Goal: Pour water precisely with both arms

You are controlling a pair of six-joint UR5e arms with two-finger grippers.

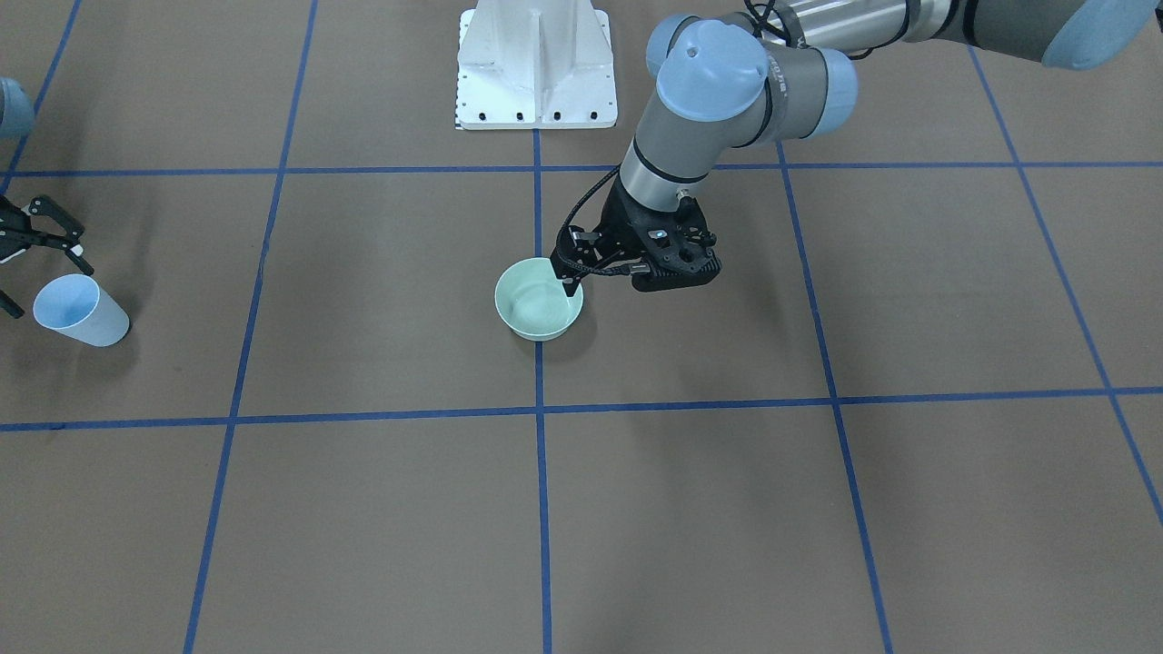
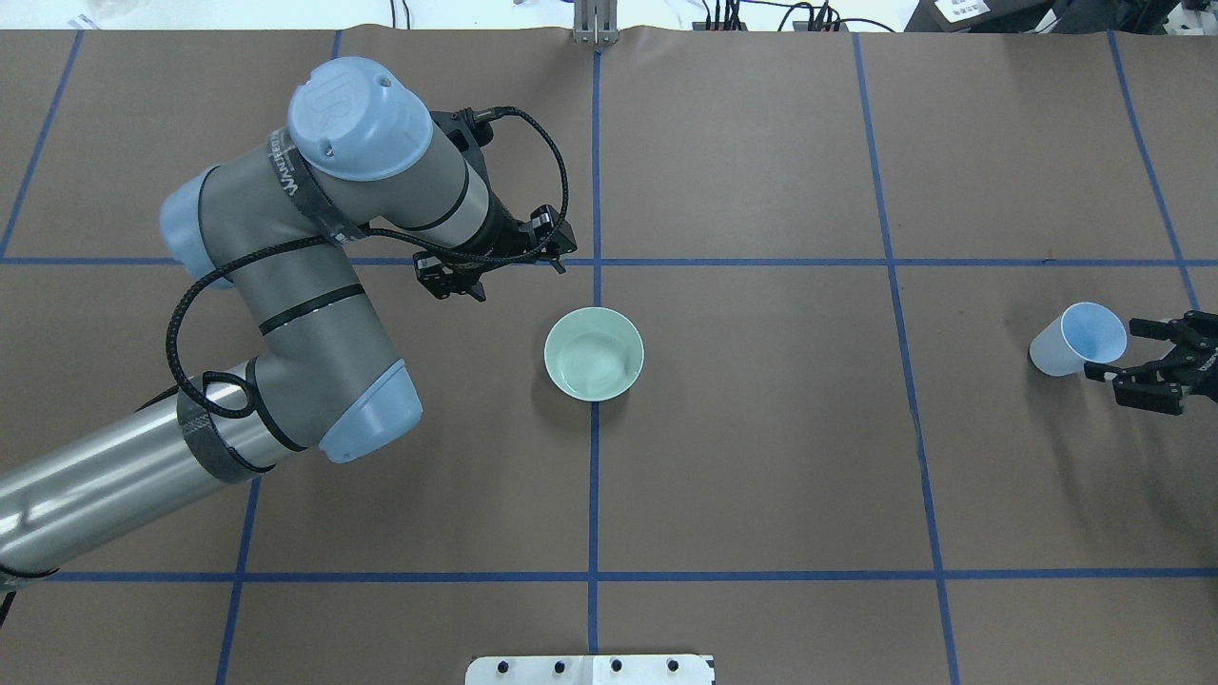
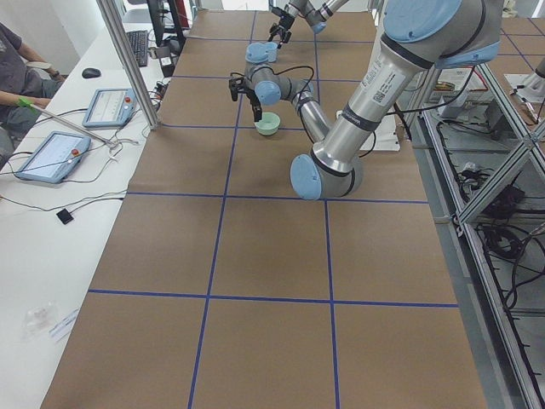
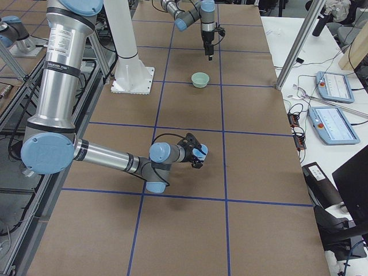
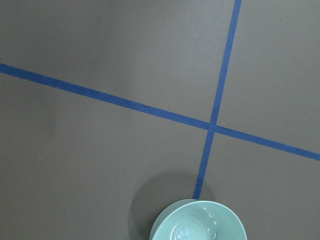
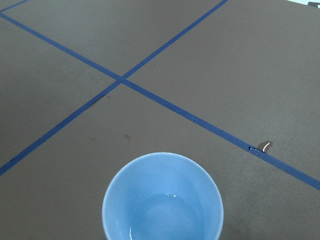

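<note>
Overhead exterior shows left pincer [image 2: 502,270] spread empty near bowl [image 2: 594,354], right pincer [image 2: 1118,352] likewise beside cup [image 2: 1070,342].

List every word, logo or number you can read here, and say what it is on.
"UR": logo moulded into the light-blue joint cap of the left arm.
Lettered band below that cap: blurred, unreadable.
Printed strip on the right arm: too small to read.
Pendant screens: too small.
Bowl and cup: no markings.
</note>
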